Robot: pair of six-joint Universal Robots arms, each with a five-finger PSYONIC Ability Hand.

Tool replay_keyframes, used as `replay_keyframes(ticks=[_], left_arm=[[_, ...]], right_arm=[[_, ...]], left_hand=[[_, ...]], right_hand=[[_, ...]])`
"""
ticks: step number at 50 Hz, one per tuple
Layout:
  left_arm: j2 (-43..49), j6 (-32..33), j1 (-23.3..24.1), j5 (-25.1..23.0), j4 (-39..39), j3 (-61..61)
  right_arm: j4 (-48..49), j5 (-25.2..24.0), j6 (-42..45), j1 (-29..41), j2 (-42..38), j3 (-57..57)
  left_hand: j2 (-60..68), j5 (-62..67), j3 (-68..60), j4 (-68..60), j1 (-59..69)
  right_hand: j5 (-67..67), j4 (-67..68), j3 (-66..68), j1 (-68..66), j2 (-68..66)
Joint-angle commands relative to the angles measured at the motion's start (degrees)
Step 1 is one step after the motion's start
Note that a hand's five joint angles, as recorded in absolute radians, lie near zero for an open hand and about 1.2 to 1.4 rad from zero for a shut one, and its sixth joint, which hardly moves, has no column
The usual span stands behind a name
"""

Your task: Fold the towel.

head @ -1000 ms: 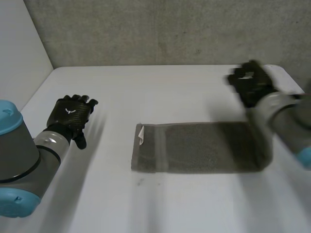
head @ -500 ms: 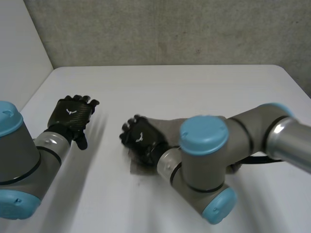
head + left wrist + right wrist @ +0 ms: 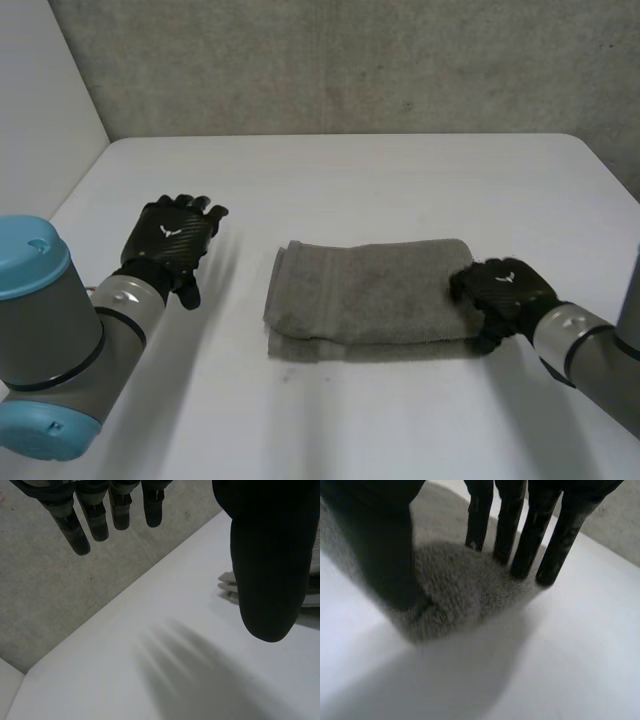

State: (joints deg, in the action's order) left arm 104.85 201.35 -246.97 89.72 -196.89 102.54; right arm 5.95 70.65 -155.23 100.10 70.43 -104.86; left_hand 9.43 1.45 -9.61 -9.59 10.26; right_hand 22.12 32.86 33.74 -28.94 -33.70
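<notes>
Grey concrete wall (image 3: 350, 60) backs the white desk (image 3: 380, 170), and the towel (image 3: 365, 295) lies near the desk's middle, its long side running from 9 to 3 o'clock. It is already doubled: stacked layers show at its 9 o'clock end and along its 6 o'clock edge, and the top face lies smooth. I judge at least one fold made. What may be left is one more fold across the length, or only flattening and letting go.

My right robot hand (image 3: 505, 290) sits on the towel's 3 o'clock end, with its arm coming in low from about 4 o'clock. In the right wrist view its fingers (image 3: 520, 550) are straight and side by side, tips resting on the pile, with the thumb (image 3: 385, 545) over the cloth beside them. I see no cloth caught between them, so I read this as pressing, not pinching.

My left robot hand (image 3: 172, 240) is well apart from the towel, out at its 9 o'clock above bare desk. Its fingers (image 3: 95, 520) are spread and relaxed, pointing toward 1 o'clock, and it holds nothing.
</notes>
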Motion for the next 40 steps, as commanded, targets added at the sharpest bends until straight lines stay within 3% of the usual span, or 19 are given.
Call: replay_keyframes(ticks=[1, 11, 13, 17, 24, 31, 33, 35, 36, 38, 40], left_arm=[[0.0, -0.1, 0.3, 0.0, 0.0, 0.2], [-0.6, 0.0, 0.3, 0.1, 0.0, 0.4], [-0.9, 0.0, 0.3, 0.1, 0.0, 0.4], [-1.0, 0.0, 0.3, 0.3, 0.0, 0.2], [-2.5, -0.3, -0.1, 0.5, 0.0, -0.5], [-3.2, -2.3, -0.3, 0.4, 0.0, -2.2], [-3.2, -3.7, -0.4, 0.4, 0.0, -2.9], [-3.1, -7.3, -0.4, 0.2, 0.0, -4.9], [-3.1, -7.3, -0.4, 0.2, 0.0, -4.9], [-2.5, -9.2, -0.4, 0.1, 0.1, -6.2], [-1.0, -12.9, -0.1, 0.0, 0.6, -9.6]], right_arm=[[5.7, 0.1, 3.6, -1.9, -2.3, -1.3], [7.6, 1.7, 4.5, 0.9, -2.4, 6.8], [7.0, 2.4, 2.8, 8.8, -2.0, 11.8], [6.3, 2.5, 1.0, 15.6, -3.7, 16.4], [4.7, 1.3, 2.0, 31.4, -13.7, 24.8], [1.4, 2.4, 4.0, 35.3, -20.4, 28.1], [0.6, 2.9, 3.8, 35.3, -20.2, 28.4], [-0.1, 4.9, 2.3, 34.6, -17.9, 27.6], [-0.1, 4.9, 2.3, 34.6, -17.9, 27.6], [-0.2, 9.1, -0.8, 33.8, -12.8, 26.2], [-0.1, 10.7, -3.2, 31.7, -10.3, 24.9]], left_hand=[[0.6, -1.5, -0.4, -0.4, -0.3], [0.6, -1.5, -0.4, -0.4, -0.3], [0.6, -1.5, -0.4, -0.4, -0.3], [0.6, -1.5, -0.4, -0.4, -0.3], [0.6, -1.5, -0.4, -0.4, -0.3], [0.6, -1.5, -0.4, -0.4, -0.3], [0.6, -1.5, -0.4, -0.4, -0.3], [0.6, -1.5, -0.4, -0.4, -0.3], [0.6, -1.5, -0.4, -0.4, -0.3], [0.6, -1.5, -0.4, -0.4, -0.3], [0.6, -1.5, -0.4, -0.4, -0.3]], right_hand=[[44.6, 43.9, 43.0, -47.8, -43.0], [47.9, 47.1, 46.3, -51.1, -46.3], [47.9, 47.1, 46.3, -51.1, -46.3], [47.9, 47.1, 46.3, -51.1, -46.3], [47.9, 47.1, 46.3, -51.1, -46.3], [47.9, 47.1, 46.3, -51.1, -46.3], [42.7, 42.0, 41.1, -45.9, -41.1], [3.0, 2.3, 1.4, -6.2, -1.5], [2.9, 2.1, 1.2, -6.0, -1.3], [-22.1, -22.9, -23.7, 18.9, 23.7], [-22.1, -22.9, -23.7, 18.9, 23.7]])
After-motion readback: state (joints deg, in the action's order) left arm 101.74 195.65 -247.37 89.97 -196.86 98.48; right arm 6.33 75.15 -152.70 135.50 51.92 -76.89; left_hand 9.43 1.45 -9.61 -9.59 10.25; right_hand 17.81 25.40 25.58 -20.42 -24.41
